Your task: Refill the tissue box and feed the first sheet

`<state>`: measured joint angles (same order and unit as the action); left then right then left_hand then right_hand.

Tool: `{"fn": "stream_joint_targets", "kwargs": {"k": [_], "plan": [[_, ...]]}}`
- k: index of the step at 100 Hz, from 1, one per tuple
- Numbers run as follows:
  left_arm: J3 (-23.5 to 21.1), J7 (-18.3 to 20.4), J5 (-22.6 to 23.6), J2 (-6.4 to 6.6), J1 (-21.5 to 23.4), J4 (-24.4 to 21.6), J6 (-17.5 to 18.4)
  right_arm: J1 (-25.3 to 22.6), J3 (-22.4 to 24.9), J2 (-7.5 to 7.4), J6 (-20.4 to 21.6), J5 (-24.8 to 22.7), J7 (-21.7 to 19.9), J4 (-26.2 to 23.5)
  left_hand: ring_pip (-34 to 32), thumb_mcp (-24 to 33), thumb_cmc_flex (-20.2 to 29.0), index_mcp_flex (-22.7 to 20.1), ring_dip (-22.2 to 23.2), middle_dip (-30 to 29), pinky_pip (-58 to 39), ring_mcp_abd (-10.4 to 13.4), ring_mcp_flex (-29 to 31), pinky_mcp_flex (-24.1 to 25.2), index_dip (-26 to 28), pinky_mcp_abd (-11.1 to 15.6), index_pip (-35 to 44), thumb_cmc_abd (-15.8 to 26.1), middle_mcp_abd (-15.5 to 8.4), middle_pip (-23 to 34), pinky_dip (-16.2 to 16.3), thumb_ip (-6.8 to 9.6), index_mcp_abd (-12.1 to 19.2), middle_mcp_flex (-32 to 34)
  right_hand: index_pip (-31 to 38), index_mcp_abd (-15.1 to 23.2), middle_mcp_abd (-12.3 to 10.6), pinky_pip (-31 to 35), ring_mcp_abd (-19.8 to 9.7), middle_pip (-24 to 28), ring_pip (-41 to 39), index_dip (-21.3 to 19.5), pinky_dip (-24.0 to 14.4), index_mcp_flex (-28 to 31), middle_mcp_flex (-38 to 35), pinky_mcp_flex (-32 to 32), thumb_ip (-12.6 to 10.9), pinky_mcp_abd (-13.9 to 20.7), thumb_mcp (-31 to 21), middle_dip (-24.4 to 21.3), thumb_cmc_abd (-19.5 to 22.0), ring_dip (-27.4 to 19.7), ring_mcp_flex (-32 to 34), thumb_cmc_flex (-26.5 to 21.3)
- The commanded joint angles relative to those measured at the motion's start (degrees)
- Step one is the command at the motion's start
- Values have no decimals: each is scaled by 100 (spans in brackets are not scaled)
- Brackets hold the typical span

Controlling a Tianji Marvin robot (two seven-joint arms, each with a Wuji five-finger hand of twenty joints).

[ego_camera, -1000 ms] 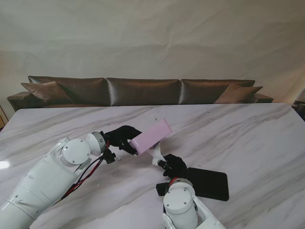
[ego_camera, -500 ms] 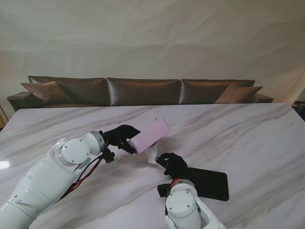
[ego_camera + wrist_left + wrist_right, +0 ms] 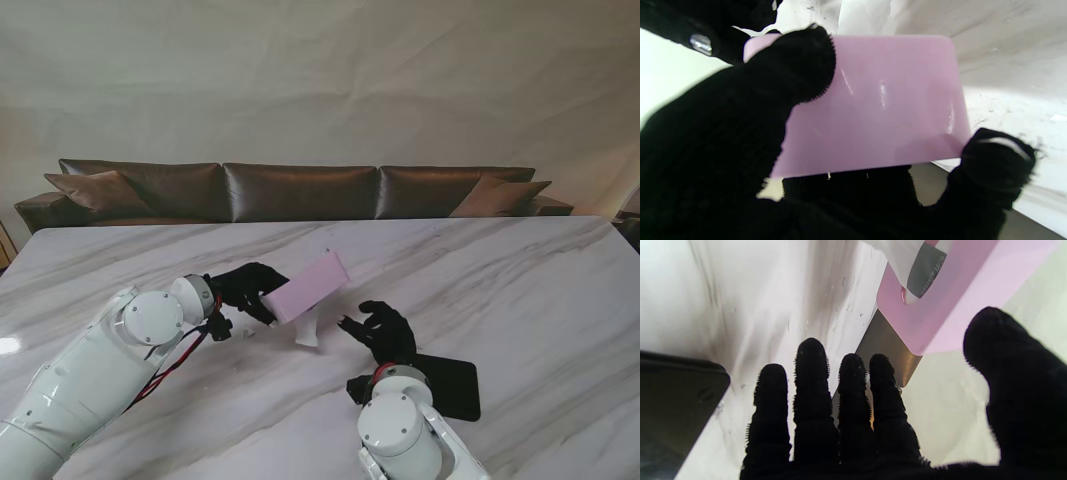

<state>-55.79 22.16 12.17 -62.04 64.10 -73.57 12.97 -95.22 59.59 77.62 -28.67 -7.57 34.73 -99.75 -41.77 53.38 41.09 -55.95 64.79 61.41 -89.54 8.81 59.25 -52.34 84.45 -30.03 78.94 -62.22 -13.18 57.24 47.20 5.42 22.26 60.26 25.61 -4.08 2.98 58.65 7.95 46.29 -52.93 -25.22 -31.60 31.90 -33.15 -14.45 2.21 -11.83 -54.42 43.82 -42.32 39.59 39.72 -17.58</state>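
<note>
You are holding the box (image 3: 309,287) off the table (image 3: 520,280) near the middle of the stand frame, tilted, with your left hand (image 3: 245,286) closed round its end; in the left wrist view the black fingers (image 3: 800,63) are wrapping over the pink face and a fingertip is pressing at its far corner. A sheet (image 3: 308,329) is hanging out of the box's underside and reaching down toward the marble, and the right wrist view shows that white tissue coming through the slot (image 3: 922,273) in the pink face. So, as far as you can judge, the refill and the feeding of the first sheet are looking done or nearly so. What seems left is turning the box upright, setting it down and perhaps tidying the sheet; whether the dark lid (image 3: 440,385) at the lower right of the stand frame still belongs on the box you cannot tell. Your right hand (image 3: 382,330) is holding nothing, its fingers spread and apart, hovering just right of the sheet, above the lid's near corner. Against the earlier stand frames, that hand was pinching at the sheet directly under the box; it has now let go and drawn off to the right, and the box has shifted slightly left and lower.
</note>
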Motion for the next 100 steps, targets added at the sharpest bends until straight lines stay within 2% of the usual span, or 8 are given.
{"fn": "stream_joint_targets", "kwargs": {"k": [1,9,11,21,51,80,91,100], "plan": [[1,-37,80,7,-7,27,69,50,26,-10,-35,1,-92,-116,-4202,1504,474,-109,614,403,-1652,-349,1185,212,113,2819,216,1760,453,1985,-26,982,225,987,102,20,41,-43,47,-34,129,64,-136,-135,122,43,42,-23,289,-114,123,-44,-41,13],[27,-124,259,15,-5,67,153,86,32,-15,-103,-35,-133,-116,-4224,1492,476,-110,644,416,-1692,-387,1129,295,127,2826,228,1785,447,1990,10,964,236,974,145,26,45,-54,50,-13,131,93,-145,-110,100,33,-207,-42,856,-134,456,-41,-35,-56],[35,-157,324,16,-1,74,171,92,30,-14,-122,-38,-137,-119,-4228,1487,473,-109,648,419,-1696,-390,1123,307,129,2828,230,1787,447,1991,15,960,238,972,158,29,56,-57,55,-13,141,98,-147,-105,98,33,-445,-42,900,-138,410,-47,-27,44],[94,-437,742,10,17,137,274,150,6,12,-181,-28,-118,-62,-4236,1445,452,-79,664,453,-1691,-396,1050,438,147,2859,240,1847,418,1999,40,927,285,905,196,35,59,-58,50,11,149,98,-150,-37,39,32,-716,-42,661,-135,123,-53,5,230],[388,-1060,1467,-29,-80,564,686,446,-115,60,-278,-51,-139,281,-4098,1052,467,62,747,639,-1364,-429,433,1199,250,2893,274,2132,317,1947,215,748,414,591,275,104,43,-77,55,38,144,73,-132,107,-33,-15,-714,-58,582,-129,73,-57,48,230],[660,-1589,1918,-75,-156,951,929,794,-258,111,-377,-110,-168,610,-3484,418,290,256,631,647,-672,-570,-129,1835,236,2758,28,2240,99,1517,371,442,652,311,383,208,33,-64,62,70,162,34,-118,303,-148,-44,-696,-65,536,-122,112,-73,60,290],[741,-1986,2117,-127,-143,1104,1004,921,-304,116,-378,-119,-216,736,-3112,198,177,325,467,580,-334,-603,-370,2069,211,2678,-59,2198,-33,1276,310,188,726,203,412,242,24,-70,74,64,250,19,-102,327,-137,-24,-714,-65,491,-123,114,-116,6,381],[832,-2209,2339,-139,-152,1184,1051,977,-324,130,-379,-97,-211,792,-2757,101,-51,493,274,473,30,-594,-591,2351,110,2628,-281,2000,-110,964,217,-309,768,87,431,246,23,-63,77,76,260,10,-98,351,-158,-31,-725,-64,469,-120,113,-123,20,385]]}}
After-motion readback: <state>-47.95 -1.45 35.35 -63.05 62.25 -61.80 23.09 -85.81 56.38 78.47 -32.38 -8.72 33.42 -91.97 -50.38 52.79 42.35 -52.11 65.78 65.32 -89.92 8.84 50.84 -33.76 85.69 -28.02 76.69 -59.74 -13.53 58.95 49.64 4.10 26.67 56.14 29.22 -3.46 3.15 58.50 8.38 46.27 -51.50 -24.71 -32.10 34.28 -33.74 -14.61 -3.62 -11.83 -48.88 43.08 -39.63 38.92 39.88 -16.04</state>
